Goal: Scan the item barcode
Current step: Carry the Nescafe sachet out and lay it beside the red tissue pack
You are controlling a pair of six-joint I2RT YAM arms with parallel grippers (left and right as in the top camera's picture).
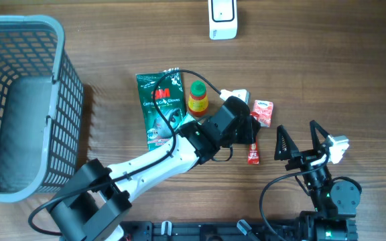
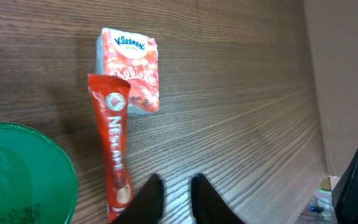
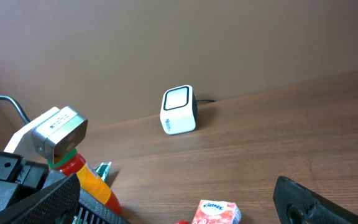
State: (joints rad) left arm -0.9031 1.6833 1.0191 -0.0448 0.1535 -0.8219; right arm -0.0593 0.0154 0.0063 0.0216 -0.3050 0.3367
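Items [image 1: 156, 107]: four; scanner [image 1: 222, 19]: one

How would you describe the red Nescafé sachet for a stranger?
Start at the grey plastic basket on the left, then go right past the green glove packet. Beside the small Kleenex tissue pack lies the red sachet: the only long, thin stick.

Overhead straight down, left wrist close above Kleenex pack [image 2: 129, 68], right wrist low, pack shared
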